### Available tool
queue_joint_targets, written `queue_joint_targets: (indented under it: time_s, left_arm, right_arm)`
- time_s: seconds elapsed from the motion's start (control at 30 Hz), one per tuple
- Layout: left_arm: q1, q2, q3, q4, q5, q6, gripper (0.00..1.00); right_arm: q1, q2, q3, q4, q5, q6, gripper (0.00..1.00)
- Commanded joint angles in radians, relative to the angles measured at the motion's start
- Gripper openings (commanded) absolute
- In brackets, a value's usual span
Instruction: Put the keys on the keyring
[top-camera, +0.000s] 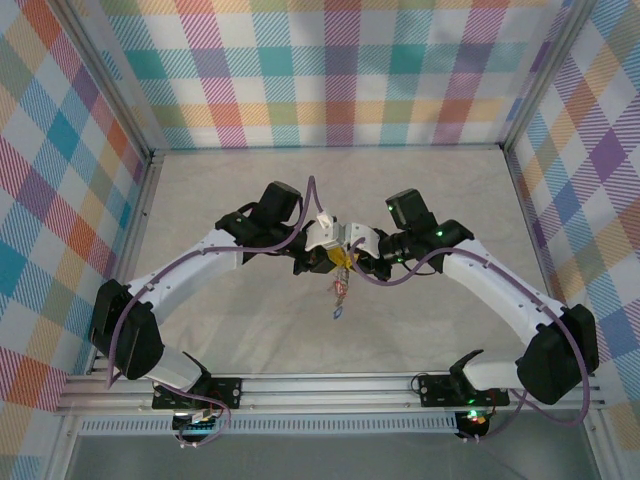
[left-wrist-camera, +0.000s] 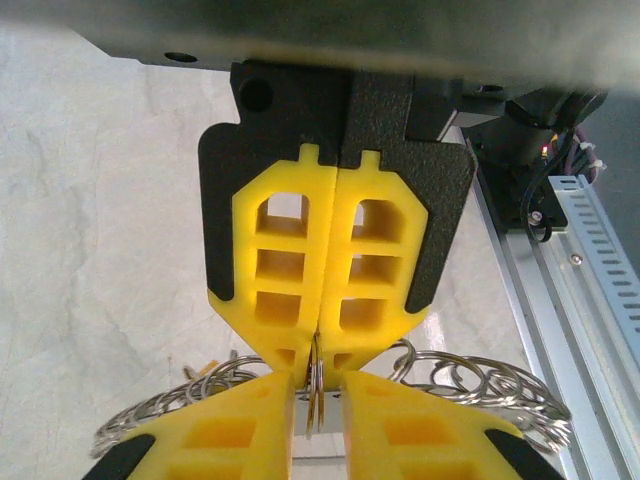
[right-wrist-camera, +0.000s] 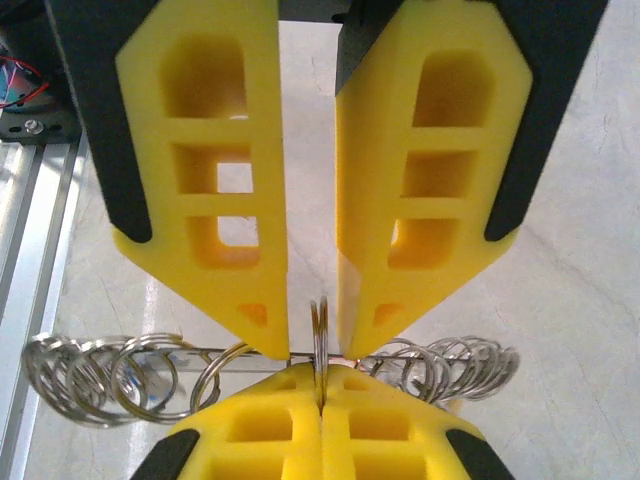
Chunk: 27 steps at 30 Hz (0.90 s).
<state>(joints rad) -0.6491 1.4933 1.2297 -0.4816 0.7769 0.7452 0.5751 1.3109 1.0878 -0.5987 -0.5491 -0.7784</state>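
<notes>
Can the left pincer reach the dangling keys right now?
Probably not: the left pincer is part open around the keyring, tip to tip with the right pincer, and the keys dangle below both.

shiny metal keyring (right-wrist-camera: 320, 335), matt yellow plastic tool fingers (right-wrist-camera: 215, 180).

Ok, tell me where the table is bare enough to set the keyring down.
Bare: the far table up to the back wall, and the near strip between the arms' bases. Crowded: the middle, where both grippers meet on the keyring, with keys hanging below.

Yellow tool pads (right-wrist-camera: 210, 180), silver keyring (right-wrist-camera: 320, 325), plaid walls (top-camera: 340, 70)
</notes>
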Motion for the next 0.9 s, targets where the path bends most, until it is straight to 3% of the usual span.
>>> queue_joint_targets:
  time_s: [0.0,0.63,0.7,0.73,0.87]
  left_arm:
    - [0.002,0.011,0.016,-0.044,0.011,-0.001,0.2]
    - [0.002,0.006,0.042,-0.041,0.072,-0.006,0.14]
    - [0.002,0.008,0.044,-0.041,0.078,-0.006,0.09]
    - [0.002,0.008,0.046,-0.043,0.085,-0.002,0.01]
    - [0.002,-0.005,0.045,-0.036,0.1,0.0,0.0]
  right_arm:
    - [0.002,-0.038,0.004,0.074,-0.058,0.003,0.0]
    - [0.007,-0.012,0.009,0.104,-0.098,0.024,0.0]
    - [0.008,-0.014,0.006,0.11,-0.096,0.027,0.0]
    - [0.008,-0.015,0.005,0.113,-0.094,0.028,0.0]
    - [0.008,-0.021,-0.002,0.109,-0.079,0.025,0.03]
